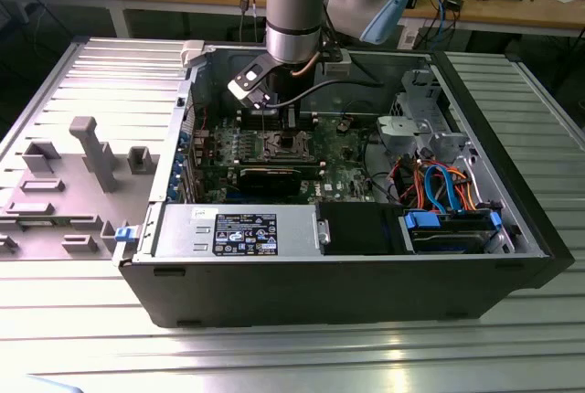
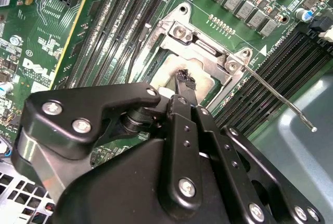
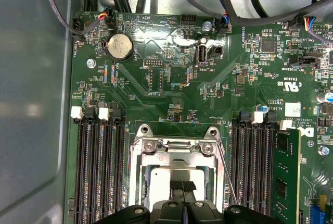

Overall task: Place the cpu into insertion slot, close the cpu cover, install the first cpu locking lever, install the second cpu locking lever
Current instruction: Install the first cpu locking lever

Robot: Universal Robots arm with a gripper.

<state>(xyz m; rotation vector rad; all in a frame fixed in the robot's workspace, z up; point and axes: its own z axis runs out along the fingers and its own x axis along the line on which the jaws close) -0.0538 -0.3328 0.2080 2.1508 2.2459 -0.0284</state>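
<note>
My gripper hangs over the insertion slot on the green motherboard, its two black fingertips pressed together and shut just above the slot's middle. The cpu cover, a silver frame plate, lies flat on the slot. Through its window shows a pale dull silver square, apparently the cpu; the fingertips sit right over it, and I cannot tell whether they touch. One thin wire locking lever sticks out free from a corner of the frame, slanting over the memory slots.
Long black memory slots flank the socket, with a green memory module on one side. A long black expansion card, the power supply, a drive cage with cables and the case walls surround the board.
</note>
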